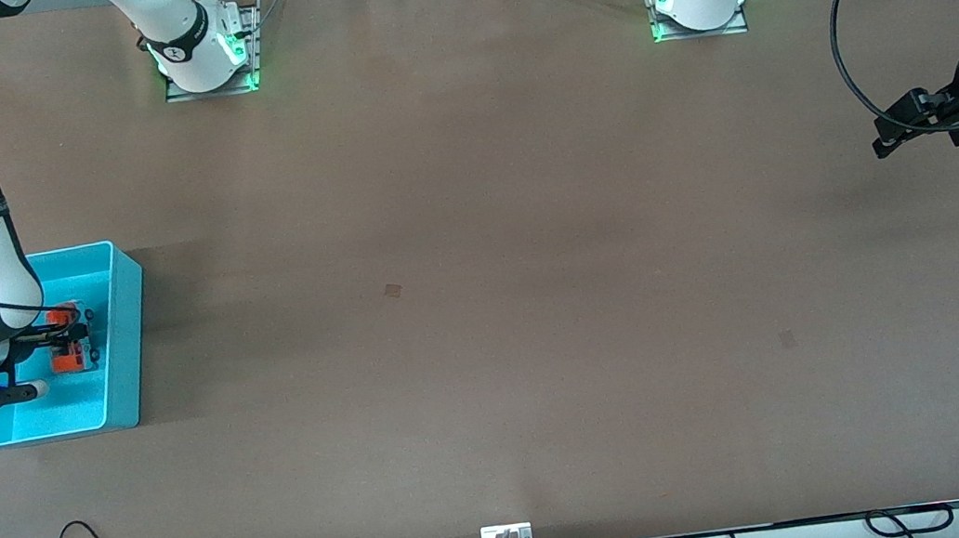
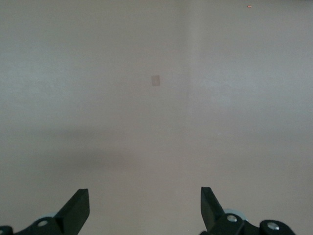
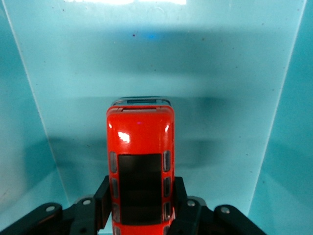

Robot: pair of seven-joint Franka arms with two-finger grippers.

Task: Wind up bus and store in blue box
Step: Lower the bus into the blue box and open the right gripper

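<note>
A wide brown table [image 1: 485, 306] with a dull, even surface fills the front view, and cables run along its edge nearest the camera. At the right arm's end stands the blue box [image 1: 119, 338], a thin-walled plastic bin with an open top. The right gripper [image 1: 72, 337] is down inside it, and the bus [image 1: 64, 339] shows as orange pieces between the black fingers. I judge that the arm reaches low so the toy can be set on the floor of the box and not dropped. The left gripper [image 1: 892, 131] hangs over bare table at the left arm's end, well apart from the box; this arm waits.

In the left wrist view only the plain matte table is under the left gripper [image 2: 145, 205]. Its two black fingers [image 2: 76, 210] stand wide apart and hold nothing.

In the right wrist view the right gripper [image 3: 141, 200] is closed on the bus [image 3: 140, 161], one finger [image 3: 101, 200] pressing each long side. The toy has a glossy red body with rounded corners and a dark flat roof window. Around and below it are the smooth, slightly shiny walls and floor of the blue box [image 3: 58, 73]; whether the wheels already touch the floor I cannot tell
</note>
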